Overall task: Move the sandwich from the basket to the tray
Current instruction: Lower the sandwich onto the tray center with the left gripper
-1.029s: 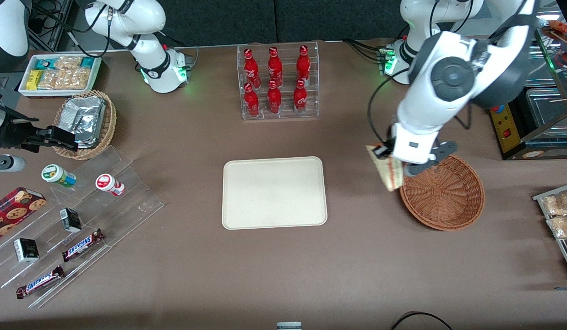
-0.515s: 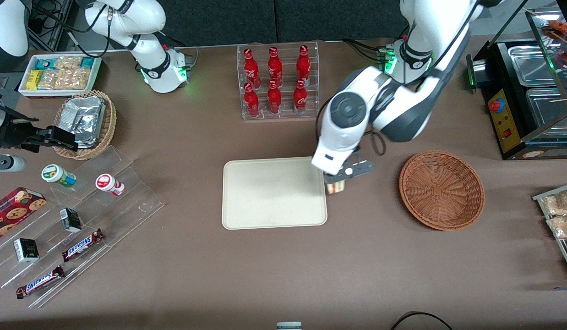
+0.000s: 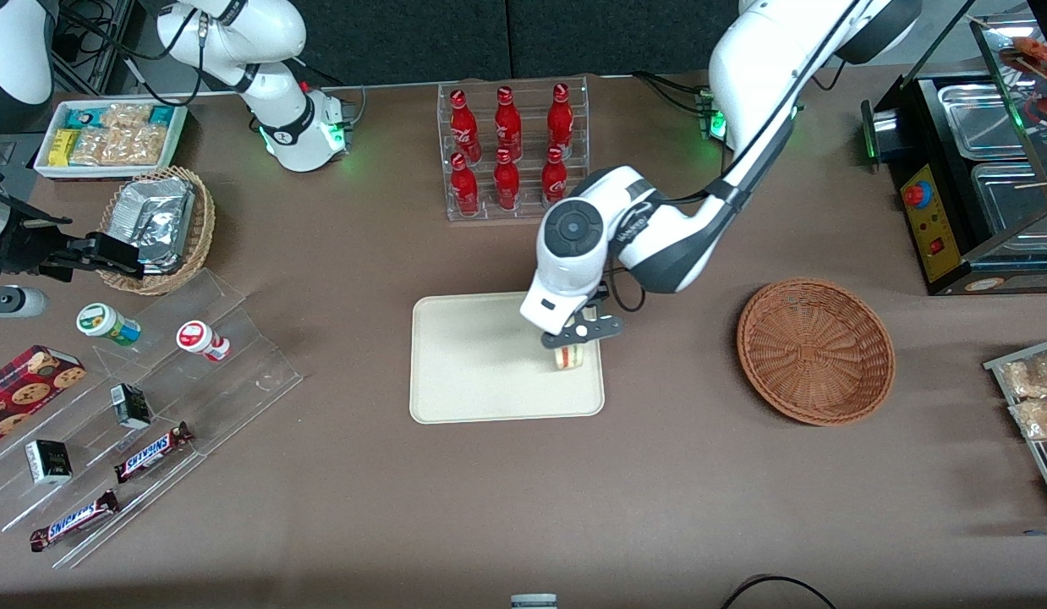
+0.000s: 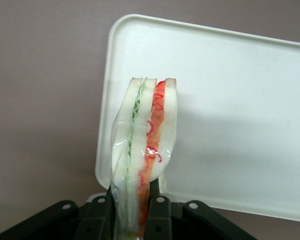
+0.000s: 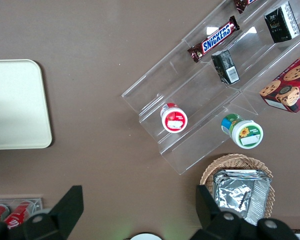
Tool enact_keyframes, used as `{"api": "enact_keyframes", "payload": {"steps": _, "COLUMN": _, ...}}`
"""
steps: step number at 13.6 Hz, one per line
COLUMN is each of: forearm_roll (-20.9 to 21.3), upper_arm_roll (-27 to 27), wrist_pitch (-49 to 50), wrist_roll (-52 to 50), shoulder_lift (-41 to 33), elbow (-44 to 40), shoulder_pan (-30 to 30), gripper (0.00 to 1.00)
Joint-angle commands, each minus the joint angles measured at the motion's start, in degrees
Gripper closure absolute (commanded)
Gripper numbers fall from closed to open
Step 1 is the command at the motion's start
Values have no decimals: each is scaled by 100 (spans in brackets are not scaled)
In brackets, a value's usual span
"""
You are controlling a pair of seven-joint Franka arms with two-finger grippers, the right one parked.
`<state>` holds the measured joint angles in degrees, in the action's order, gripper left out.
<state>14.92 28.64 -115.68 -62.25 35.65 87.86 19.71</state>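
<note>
We hold the sandwich clamped upright between our gripper fingers, its long axis pointing down at the cream tray, over the edge nearest the emptied wicker basket.

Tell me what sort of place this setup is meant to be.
Probably a mock snack counter: a rack of red cola bottles, Snickers bars on clear shelving, a serving tray. The gripper holds a sandwich over the tray.
</note>
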Motion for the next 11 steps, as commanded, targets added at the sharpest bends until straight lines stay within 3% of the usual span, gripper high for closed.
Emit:
{"api": "enact_keyframes", "payload": {"steps": 1, "forearm_roll": 326, "upper_arm_roll": -34, "wrist_pitch": -34, "wrist_roll": -339, "shoulder_lift": 214, "elbow": -208, "shoulder_pan": 244, "gripper": 76}}
{"api": "enact_keyframes", "payload": {"steps": 7, "forearm_roll": 573, "upper_arm_roll": -43, "wrist_pitch": -507, "wrist_roll": -534, "shoulder_lift": 583, "elbow": -208, "shoulder_pan": 464, "gripper": 76}}
{"api": "enact_keyframes", "payload": {"steps": 11, "forearm_roll": 1021, "upper_arm_roll": -43, "wrist_pitch": -569, "wrist_roll": -893, "shoulder_lift": 785, "elbow": -226, "shoulder_pan": 481, "gripper": 76}}
